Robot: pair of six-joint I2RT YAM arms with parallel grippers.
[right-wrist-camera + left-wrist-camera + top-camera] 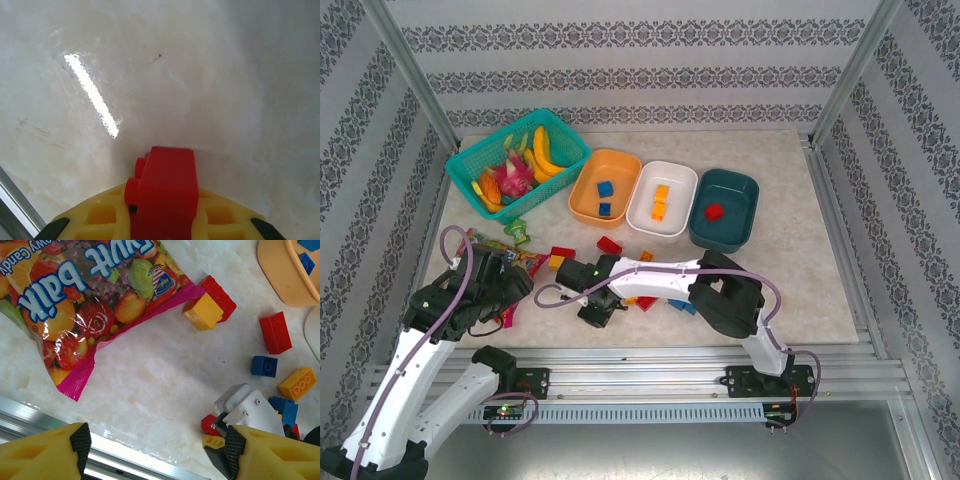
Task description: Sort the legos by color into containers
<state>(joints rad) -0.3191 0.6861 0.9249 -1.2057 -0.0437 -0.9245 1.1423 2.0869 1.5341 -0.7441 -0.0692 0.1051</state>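
Right gripper (597,308) clamped on a red lego (166,187), low over the table (820,290) by its near edge.
Dark teal bowl (750,192), rightmost in the row after the orange bowl (620,165) and white bowl (682,185), holds one red brick (714,211). It lies away and to the right of that gripper, and the right arm is the nearer. Left gripper (156,447) hangs open beside the snack bag (90,300). Held lego juts forward from the fingers, studs turned sideways.
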